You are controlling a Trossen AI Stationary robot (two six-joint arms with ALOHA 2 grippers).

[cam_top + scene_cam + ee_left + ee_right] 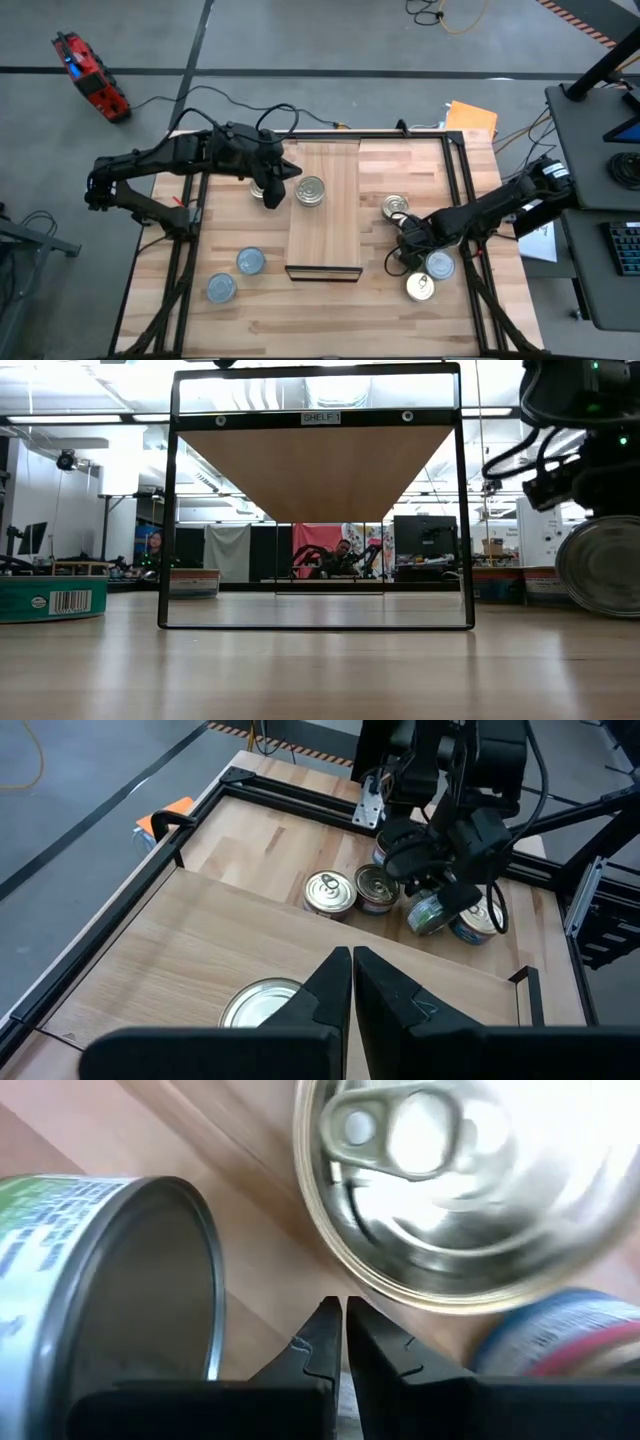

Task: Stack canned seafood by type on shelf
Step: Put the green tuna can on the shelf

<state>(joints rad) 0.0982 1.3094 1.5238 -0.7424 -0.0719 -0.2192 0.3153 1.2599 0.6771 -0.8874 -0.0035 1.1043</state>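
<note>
step: only one short round silver-topped tin [311, 190] sat on the pale wood plank shelf [324, 240], rest scattered on the surface
left gripper [272, 196]: pinched shut, empty, beside that tin
right gripper [408, 243]: closed, empty, among right-side tins
next: probably open up and grab one

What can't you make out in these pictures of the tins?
High view: the left gripper overlaps a half-hidden tin beside the shelf; its type is unclear.
High view: the right gripper hides whatever lies under it.
Low view: the picture's right edge cuts off the nearest tin.
Right wrist view: the green-labelled tin's print is too blurred to read.
</note>
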